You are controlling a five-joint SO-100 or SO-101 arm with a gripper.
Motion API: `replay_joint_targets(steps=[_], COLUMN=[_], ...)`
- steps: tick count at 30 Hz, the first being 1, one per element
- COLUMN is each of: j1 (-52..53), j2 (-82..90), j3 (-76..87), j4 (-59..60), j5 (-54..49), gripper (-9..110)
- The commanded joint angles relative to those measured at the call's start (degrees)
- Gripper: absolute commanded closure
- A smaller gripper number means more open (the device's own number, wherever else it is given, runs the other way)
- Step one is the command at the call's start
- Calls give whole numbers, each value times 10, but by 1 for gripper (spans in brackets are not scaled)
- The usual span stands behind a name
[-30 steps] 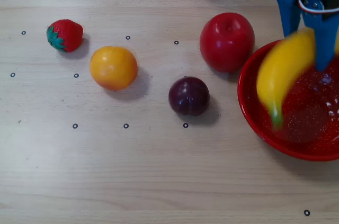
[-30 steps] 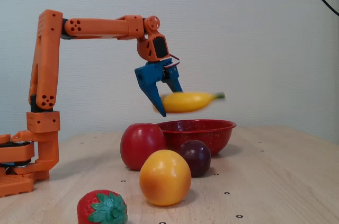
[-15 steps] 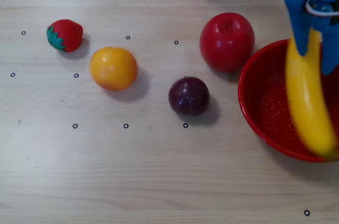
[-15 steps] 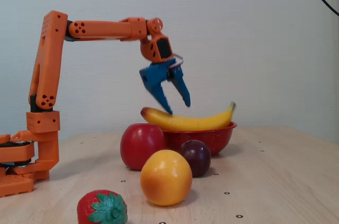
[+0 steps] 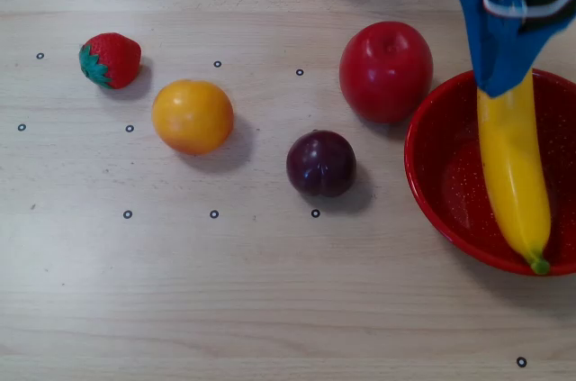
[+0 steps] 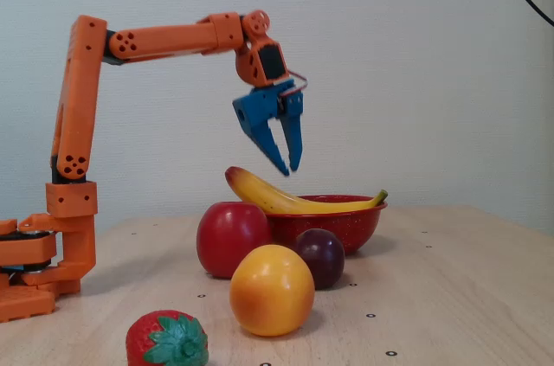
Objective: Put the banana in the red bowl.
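The yellow banana lies across the red bowl at the right edge of the overhead view, with its green stem over the near rim. In the fixed view the banana rests on the rim of the bowl, its far end sticking out over the rim. My blue gripper hangs a little above the banana's raised end without touching it, fingers slightly apart and empty. In the overhead view the gripper covers the banana's far end.
A red apple stands just left of the bowl, with a dark plum in front of it. A round yellow-orange fruit and a strawberry lie further left. The arm's orange base stands at the left in the fixed view.
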Motion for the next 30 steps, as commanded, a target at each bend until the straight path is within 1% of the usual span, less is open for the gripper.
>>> replay_joint_targets(steps=[1, 4, 15, 22, 30], j1=[-24, -45, -153, -222, -259], j2=[96, 141, 351, 491, 684], j3=[-6, 41, 311, 490, 700], j4=[-2, -25, -146, -191, -228], j5=[-1, 10, 52, 70, 90], gripper=[101, 101, 101, 101, 101])
